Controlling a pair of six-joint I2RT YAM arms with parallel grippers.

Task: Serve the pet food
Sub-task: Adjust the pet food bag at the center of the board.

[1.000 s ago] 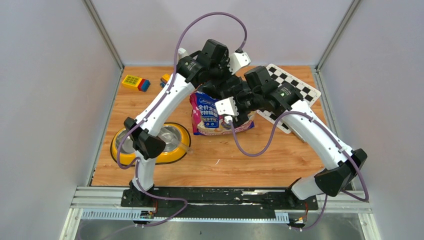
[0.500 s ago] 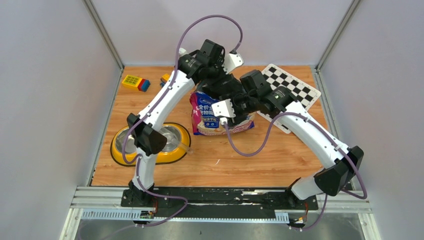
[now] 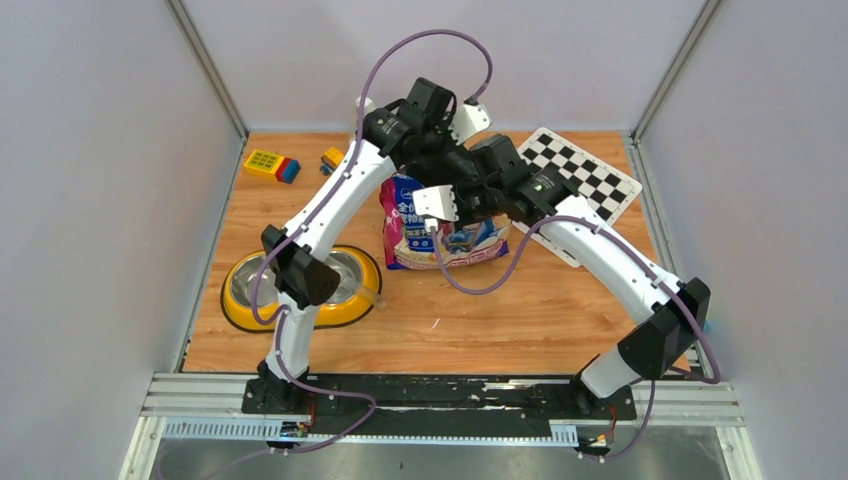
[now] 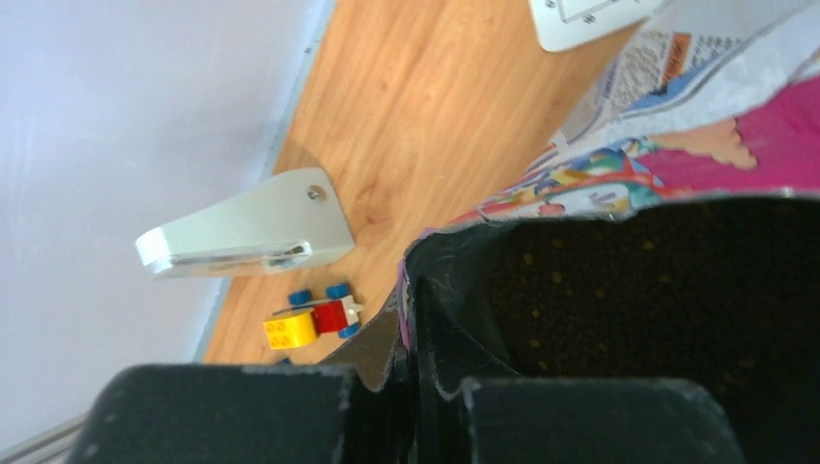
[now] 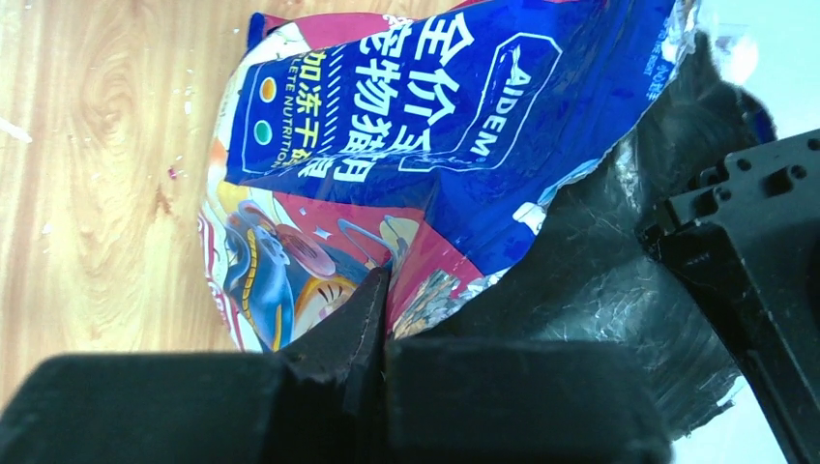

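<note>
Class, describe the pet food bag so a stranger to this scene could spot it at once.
Start at the wooden table, then look to its middle, between the yellow feeder and the checkerboard. There sits the bag, the only glossy blue-and-pink thing, pinched at its open top by the left claw and right claw.

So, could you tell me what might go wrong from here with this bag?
The left gripper and right gripper each pinch only the torn rim of the cat food bag, which may tear or slip. Its mouth gapes over loose kibble; tilting here could spill it short of the yellow feeder.
</note>
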